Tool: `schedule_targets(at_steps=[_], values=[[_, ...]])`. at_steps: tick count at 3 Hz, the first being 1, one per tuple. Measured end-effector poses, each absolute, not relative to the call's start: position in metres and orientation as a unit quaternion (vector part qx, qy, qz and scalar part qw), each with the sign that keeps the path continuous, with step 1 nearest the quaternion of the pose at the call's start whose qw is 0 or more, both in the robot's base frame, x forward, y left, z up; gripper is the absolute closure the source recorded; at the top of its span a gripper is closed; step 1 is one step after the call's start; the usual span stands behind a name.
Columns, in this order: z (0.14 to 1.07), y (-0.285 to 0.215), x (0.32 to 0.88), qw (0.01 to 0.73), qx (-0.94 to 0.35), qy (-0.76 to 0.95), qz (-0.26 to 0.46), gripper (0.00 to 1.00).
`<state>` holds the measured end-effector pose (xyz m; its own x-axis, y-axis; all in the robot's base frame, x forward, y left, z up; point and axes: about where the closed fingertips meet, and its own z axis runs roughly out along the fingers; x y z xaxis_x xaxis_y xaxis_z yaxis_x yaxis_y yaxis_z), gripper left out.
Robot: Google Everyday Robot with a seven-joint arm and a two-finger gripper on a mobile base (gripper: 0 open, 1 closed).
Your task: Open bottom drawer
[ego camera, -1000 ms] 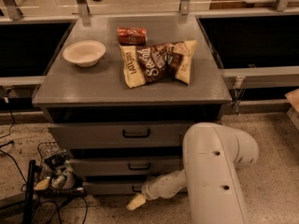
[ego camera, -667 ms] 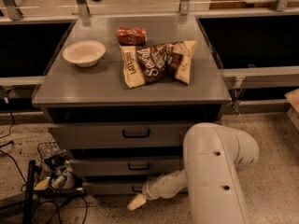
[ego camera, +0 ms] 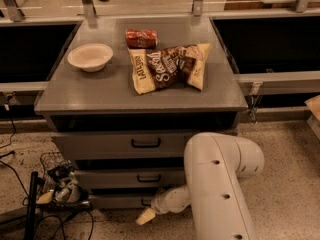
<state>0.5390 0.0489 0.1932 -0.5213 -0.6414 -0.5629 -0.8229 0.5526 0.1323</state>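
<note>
The grey cabinet [ego camera: 140, 94] has three drawers in its front. The bottom drawer [ego camera: 115, 201] is the lowest and slimmest panel, close to the floor, and its small black handle [ego camera: 145, 202] is partly hidden by my arm. My gripper [ego camera: 146, 216] with its cream tip is low at the floor, just below and in front of that handle. My white arm [ego camera: 220, 179] reaches down to it from the right. The middle drawer [ego camera: 130, 178] and the top drawer [ego camera: 115, 144] sit shut above.
On the cabinet top lie a white bowl [ego camera: 90, 57], a brown snack bag [ego camera: 167, 66] and a red can [ego camera: 141, 37]. A wire basket with clutter [ego camera: 57, 184], cables and a black stand [ego camera: 31, 209] are on the floor at the left.
</note>
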Motion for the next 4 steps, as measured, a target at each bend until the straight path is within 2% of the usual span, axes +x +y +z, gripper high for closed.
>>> schedule_targets(at_steps=[4], values=[[0.189,0.049,0.506,0.206,-0.439,0.848,0.215,0.00]])
